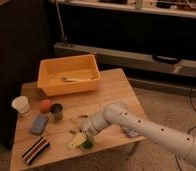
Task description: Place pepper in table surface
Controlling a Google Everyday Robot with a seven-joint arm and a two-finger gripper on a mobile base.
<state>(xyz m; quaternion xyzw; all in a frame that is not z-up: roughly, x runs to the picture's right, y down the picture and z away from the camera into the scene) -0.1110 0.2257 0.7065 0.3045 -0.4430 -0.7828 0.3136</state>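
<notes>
The table surface (116, 92) is a light brown plank tabletop. My gripper (84, 134) reaches in from the right on a white arm and hangs low over the table's front middle. A small dark green sliver that looks like the pepper (73, 132) shows at the gripper's left tip, just above the wood. I cannot tell whether it is held or resting. A round light-green object (87, 144) lies right below the gripper.
A yellow-orange tub (47, 87) stands at the back. At the left are a white cup (21, 105), an orange ball (45, 105), a dark can (56, 111), a blue sponge (39, 123) and a striped bar (35, 150). A bluish item (132, 133) lies under the arm.
</notes>
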